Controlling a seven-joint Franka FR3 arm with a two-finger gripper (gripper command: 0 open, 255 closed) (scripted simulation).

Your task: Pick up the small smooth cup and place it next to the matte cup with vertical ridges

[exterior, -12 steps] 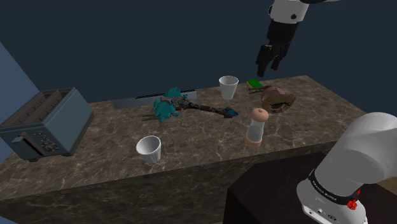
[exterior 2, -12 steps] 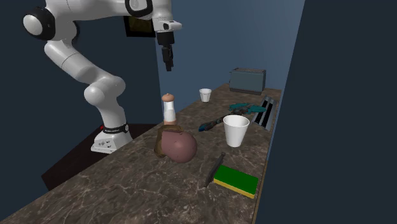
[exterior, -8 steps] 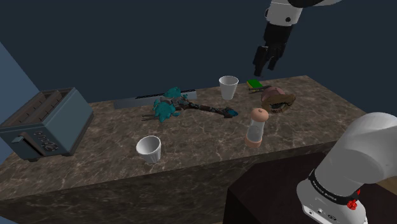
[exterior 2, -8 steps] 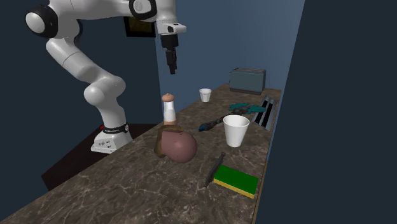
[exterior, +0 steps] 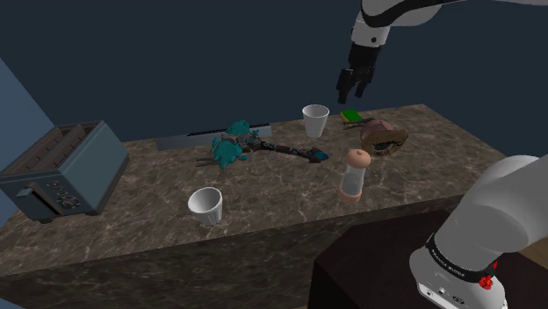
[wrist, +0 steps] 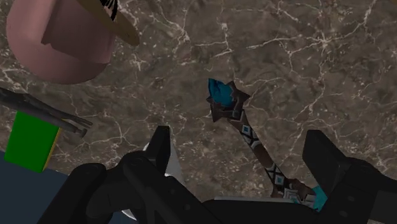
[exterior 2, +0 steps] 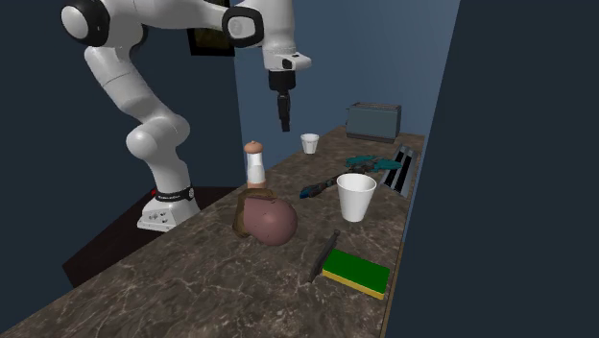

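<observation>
The white cup (exterior: 315, 120) at the table's (exterior: 140, 204) far edge, taken for the small smooth one, is judged light and easily crushed; a gentle pinch across the rim is advised. The claw (exterior: 349, 93) is seen spread and empty, high beside it. Ridges can be made out on the front-edge cup (exterior: 205, 207).
</observation>
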